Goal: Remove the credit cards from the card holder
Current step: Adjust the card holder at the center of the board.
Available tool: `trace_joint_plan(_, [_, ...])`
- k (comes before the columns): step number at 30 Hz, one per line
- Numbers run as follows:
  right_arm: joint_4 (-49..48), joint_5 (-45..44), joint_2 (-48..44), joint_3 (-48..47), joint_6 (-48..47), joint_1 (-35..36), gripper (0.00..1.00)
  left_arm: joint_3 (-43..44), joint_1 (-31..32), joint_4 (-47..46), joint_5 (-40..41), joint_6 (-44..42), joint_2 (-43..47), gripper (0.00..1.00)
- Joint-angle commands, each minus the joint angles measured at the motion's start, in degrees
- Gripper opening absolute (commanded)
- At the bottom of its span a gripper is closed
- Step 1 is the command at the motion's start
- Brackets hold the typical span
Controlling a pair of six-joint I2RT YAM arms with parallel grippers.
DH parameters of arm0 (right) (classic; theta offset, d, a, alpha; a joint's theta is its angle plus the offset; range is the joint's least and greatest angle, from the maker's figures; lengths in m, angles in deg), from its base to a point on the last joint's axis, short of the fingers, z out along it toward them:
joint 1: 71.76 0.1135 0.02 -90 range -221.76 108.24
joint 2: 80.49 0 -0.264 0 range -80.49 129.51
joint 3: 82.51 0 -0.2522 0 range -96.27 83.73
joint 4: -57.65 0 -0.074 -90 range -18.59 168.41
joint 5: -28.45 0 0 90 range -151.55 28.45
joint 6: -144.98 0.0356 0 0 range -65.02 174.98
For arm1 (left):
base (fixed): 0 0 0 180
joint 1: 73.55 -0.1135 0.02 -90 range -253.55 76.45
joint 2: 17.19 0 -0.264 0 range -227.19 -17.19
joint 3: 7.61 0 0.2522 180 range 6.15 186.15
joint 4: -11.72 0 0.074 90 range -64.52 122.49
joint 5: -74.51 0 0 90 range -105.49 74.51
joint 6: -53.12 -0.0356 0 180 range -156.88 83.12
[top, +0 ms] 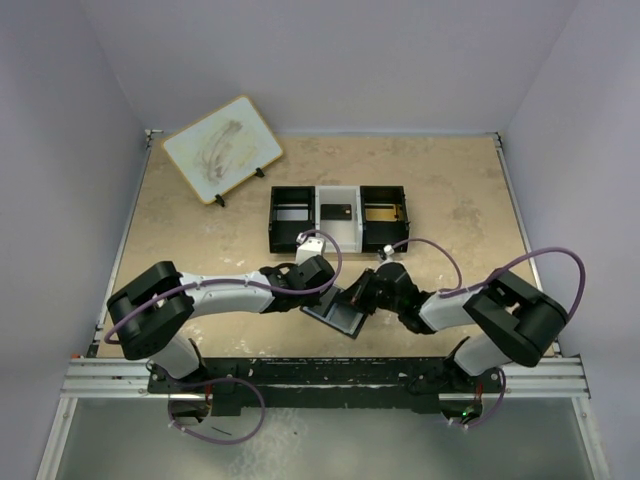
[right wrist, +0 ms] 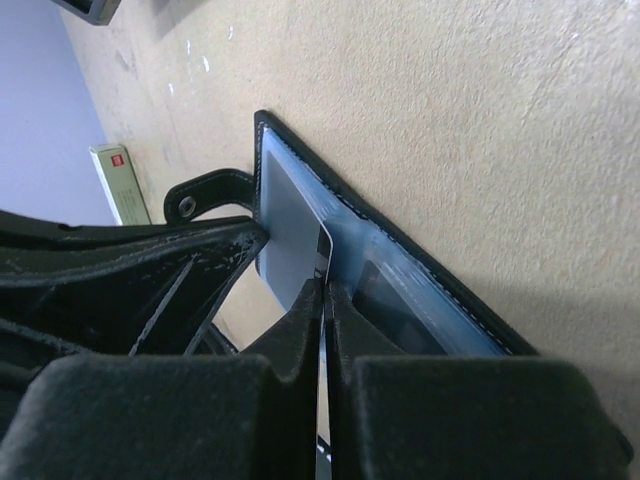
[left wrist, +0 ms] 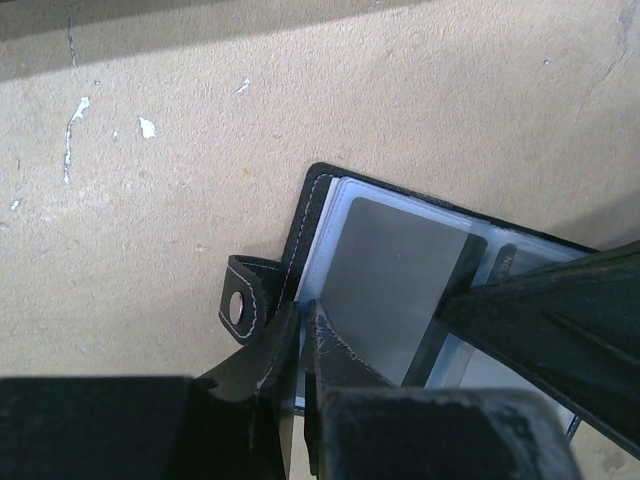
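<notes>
The black card holder [top: 345, 318] lies open on the table between both arms, its pale blue inside facing up. My left gripper [left wrist: 302, 330] is shut on its near edge [left wrist: 310, 215], beside the snap tab [left wrist: 243, 300]. A grey credit card [left wrist: 400, 265] sits slanted, partly out of its clear sleeve. My right gripper [right wrist: 326, 290] is shut on that card's thin edge [right wrist: 292, 235]. A darker card [right wrist: 395, 300] stays inside the other pocket of the card holder [right wrist: 400, 228]. In the top view the left gripper [top: 325, 287] and right gripper [top: 362, 292] meet over the holder.
A black-and-white three-compartment tray [top: 338, 215] stands just behind the grippers. A small white-and-red box [top: 310, 245] lies near a wall, also seen as the box [right wrist: 120, 180]. A tilted drawing board [top: 222, 148] stands at the back left. Walls close in on three sides.
</notes>
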Motion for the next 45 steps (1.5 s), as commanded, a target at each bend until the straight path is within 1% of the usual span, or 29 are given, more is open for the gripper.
trace_joint_plan(1, [1.2, -0.2, -4.2, 1.6, -1.7, 0.2, 0.0, -2.1, -0.2, -0.2, -1.2, 1.6, -1.6, 0.02])
trace_joint_plan(3, [2.4, 0.4, -5.8, 1.4, -2.1, 0.2, 0.0, -2.3, -0.2, -0.3, -0.8, 2.2, -1.6, 0.02])
trace_joint_plan(7, [9.7, 0.4, -7.9, -0.4, -3.3, 0.0, 0.0, -3.1, -0.2, -0.9, -0.6, 3.0, -1.4, 0.01])
trace_joint_plan(10, [12.5, 0.3, -9.3, -0.1, -3.8, -0.3, 0.0, -3.5, -0.2, -0.9, -0.3, 3.3, -1.2, 0.01])
trace_joint_plan(13, [13.7, 0.4, -10.6, 0.7, -3.9, -0.8, 0.0, -3.7, -0.2, -0.6, -0.1, 3.5, -0.7, 0.01])
trace_joint_plan(17, [11.9, 1.2, -11.8, 2.1, -4.1, -1.2, 0.0, -3.5, -0.1, -0.4, -0.2, 3.5, 0.9, 0.02])
trace_joint_plan(18, [11.6, 1.6, -12.0, 2.0, -4.2, -1.3, 0.0, -3.3, -0.1, -0.5, -0.4, 3.6, 1.7, 0.03])
trace_joint_plan(21, [11.6, 2.1, -12.1, 1.0, -4.5, -1.3, 0.0, -2.0, 0.4, 0.1, -0.1, 3.4, 4.5, 0.13])
trace_joint_plan(25, [14.7, 0.2, -12.5, -0.6, -3.8, -1.3, 0.0, 1.0, 2.2, 1.2, 2.2, 2.7, 7.5, 0.26])
trace_joint_plan(28, [14.5, -0.4, -12.4, -0.2, -3.5, -1.4, 0.0, 1.5, 3.2, -2.0, 0.0, 1.6, 8.0, 0.28])
trace_joint_plan(31, [13.6, 0.0, -11.9, 0.4, -3.3, -1.5, 0.0, 0.9, 3.2, -5.7, -3.0, 0.9, 5.7, 0.28])
trace_joint_plan(32, [13.0, 0.3, -11.5, 0.6, -3.2, -1.6, 0.0, 0.7, 3.2, -6.1, -3.0, 1.1, 4.7, 0.26])
trace_joint_plan(34, [11.8, 0.6, -10.9, 0.8, -3.1, -1.6, 0.0, 0.7, 3.2, -5.1, -1.7, 2.3, 1.7, 0.21])
trace_joint_plan(38, [10.3, 1.4, -10.1, 0.8, -3.1, -1.6, 0.0, 1.2, 3.2, -0.2, 4.1, 4.8, -2.8, 0.15])
trace_joint_plan(40, [9.5, 1.2, -10.2, 1.3, -2.7, -1.6, 0.04, 1.6, 3.2, 1.9, 5.3, 5.4, -4.5, 0.12])
trace_joint_plan(43, [5.6, 1.7, -9.8, 3.0, -1.6, -1.6, 0.09, 1.3, 3.9, 2.5, 6.1, 5.8, -4.7, 0.1])
trace_joint_plan(45, [3.0, 2.0, -9.2, 3.9, -1.4, -1.7, 0.16, 0.9, 4.1, 1.9, 5.7, 5.7, -4.1, 0.1])
